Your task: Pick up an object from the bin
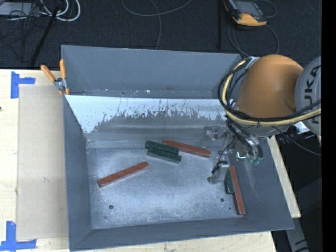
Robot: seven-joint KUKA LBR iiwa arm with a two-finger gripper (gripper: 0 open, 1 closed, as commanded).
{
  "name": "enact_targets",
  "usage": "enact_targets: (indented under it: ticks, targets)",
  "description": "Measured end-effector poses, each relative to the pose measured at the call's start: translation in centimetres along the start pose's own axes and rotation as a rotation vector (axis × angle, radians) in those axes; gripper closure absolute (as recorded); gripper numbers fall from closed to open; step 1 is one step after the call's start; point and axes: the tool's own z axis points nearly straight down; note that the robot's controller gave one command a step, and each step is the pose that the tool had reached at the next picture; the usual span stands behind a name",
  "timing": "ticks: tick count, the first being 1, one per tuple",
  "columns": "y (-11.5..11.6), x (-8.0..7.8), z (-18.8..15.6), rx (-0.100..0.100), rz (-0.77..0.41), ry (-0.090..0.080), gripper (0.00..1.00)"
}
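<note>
Grey bin (157,77): metal, with sloped walls and a few loose bars on its floor.
Left red bar (123,174): red-brown, long and flat, alone on the left of the floor, tilted with its right end toward the back.
Green block (164,151): dark green and short, near the middle, well apart from the Left red bar.
Middle red bar (187,149): red-brown, just behind and right of the Green block; whether they touch cannot be told.
Claw (217,173): low over the right part of the floor, beneath the robot's orange cover (270,85); whether it is released or clenched cannot be told.
Green piece (229,184): dark green and short, just right of the Claw; contact cannot be told.
Right red bar (238,193): red-brown and long, along the Green piece's right side, near the right wall, running toward the front corner.
</note>
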Motion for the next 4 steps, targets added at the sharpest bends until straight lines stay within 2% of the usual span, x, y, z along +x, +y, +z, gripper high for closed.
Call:
enact_targets:
  ticks: [1, 2, 3, 4]
  targets:
    - [5.0, -4.7, 13.8, -0.001, 0.113, -0.005, 0.0]
    - [0.6, -7.8, 14.2, 0.002, -0.147, -0.013, 0.0]
    - [-4.7, -4.8, 14.2, 0.003, -0.371, -0.011, 0.0]
    - [4.0, -7.0, 10.9, -0.002, -0.036, -0.013, 0.0]
